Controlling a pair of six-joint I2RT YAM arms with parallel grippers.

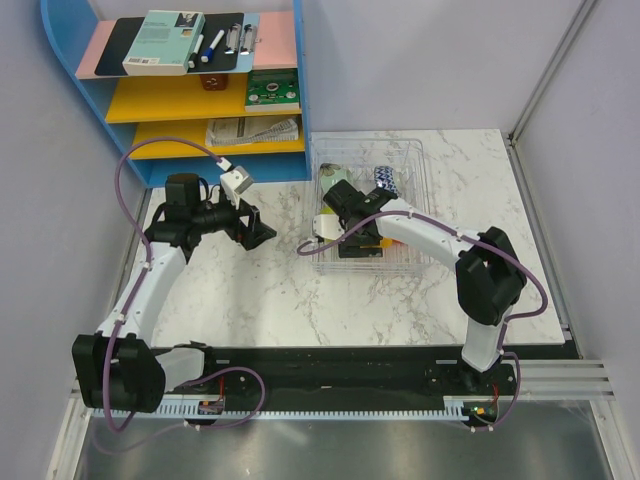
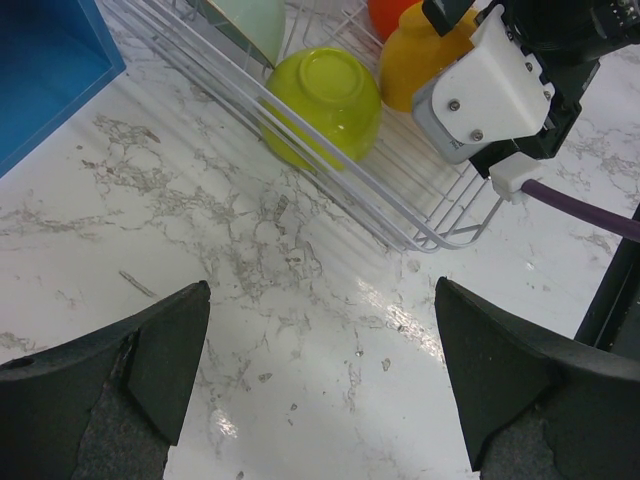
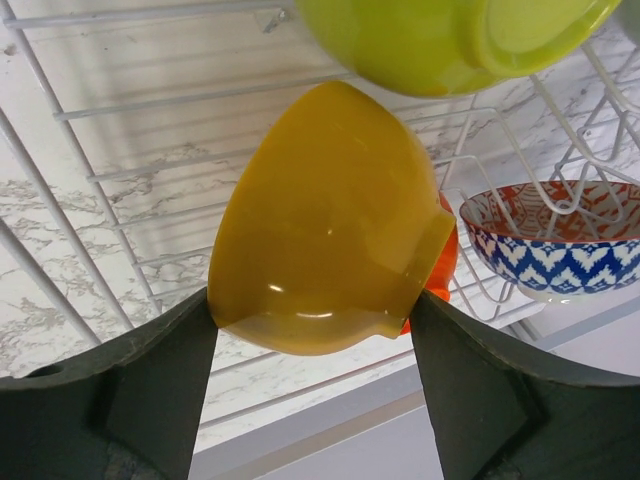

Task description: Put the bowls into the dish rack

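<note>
Top view: right hand (image 1: 338, 205) reaches into the clear ribbed plastic dish rack (image 1: 420, 146); left hand (image 1: 262, 228) sits to its left. Left wrist: left hand spread wide above the marble tabletop (image 2: 300, 250). Right wrist: fingers (image 3: 120, 400) flank the tilted glossy orange round bowl (image 3: 330, 210), racked; clamped or loosened, cannot tell.

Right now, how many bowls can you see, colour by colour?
red bowl: 1
orange bowl: 1
lime green bowl: 1
pale grey-green bowl: 1
patterned bowl: 1
Total: 5
</note>
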